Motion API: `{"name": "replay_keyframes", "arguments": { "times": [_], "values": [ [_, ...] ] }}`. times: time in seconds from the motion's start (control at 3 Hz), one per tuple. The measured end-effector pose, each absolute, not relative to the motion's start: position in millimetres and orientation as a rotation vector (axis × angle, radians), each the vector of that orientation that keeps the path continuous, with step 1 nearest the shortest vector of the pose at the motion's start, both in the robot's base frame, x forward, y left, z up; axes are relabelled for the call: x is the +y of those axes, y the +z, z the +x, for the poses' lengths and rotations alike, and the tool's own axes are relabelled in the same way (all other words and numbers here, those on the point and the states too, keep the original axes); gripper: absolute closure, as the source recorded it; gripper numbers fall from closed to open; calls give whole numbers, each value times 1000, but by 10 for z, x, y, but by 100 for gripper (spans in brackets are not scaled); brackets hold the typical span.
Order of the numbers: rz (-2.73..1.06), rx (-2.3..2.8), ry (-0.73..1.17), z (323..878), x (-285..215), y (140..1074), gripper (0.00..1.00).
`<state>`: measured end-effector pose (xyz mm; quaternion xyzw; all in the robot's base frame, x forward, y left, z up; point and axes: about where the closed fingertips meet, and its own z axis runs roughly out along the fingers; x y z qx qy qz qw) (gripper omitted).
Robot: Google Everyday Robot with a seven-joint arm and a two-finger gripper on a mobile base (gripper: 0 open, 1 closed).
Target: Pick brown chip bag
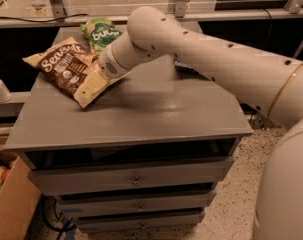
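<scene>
Grey cabinet top (156, 109), gripper (94, 82) over brown chip bag (61, 66); green bag (102, 33) behind

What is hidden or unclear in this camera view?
Camera view:
Dark blue bag: mostly behind the white robot arm.
Cream gripper, over the right end of the crinkly brown chip bag: blends into its tan edge.
Small green bag: right edge behind the arm.
</scene>
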<state>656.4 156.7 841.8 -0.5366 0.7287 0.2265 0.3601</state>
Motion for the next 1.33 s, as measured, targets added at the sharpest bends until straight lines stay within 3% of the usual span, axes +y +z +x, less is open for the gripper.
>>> {"name": "replay_keyframes", "arguments": {
  "times": [0.33,1.33],
  "values": [
    [-1370,1891,618,6608,1769,8343,18],
    [-1303,1904,603,6591,1594,8493,88]
  ]
}}
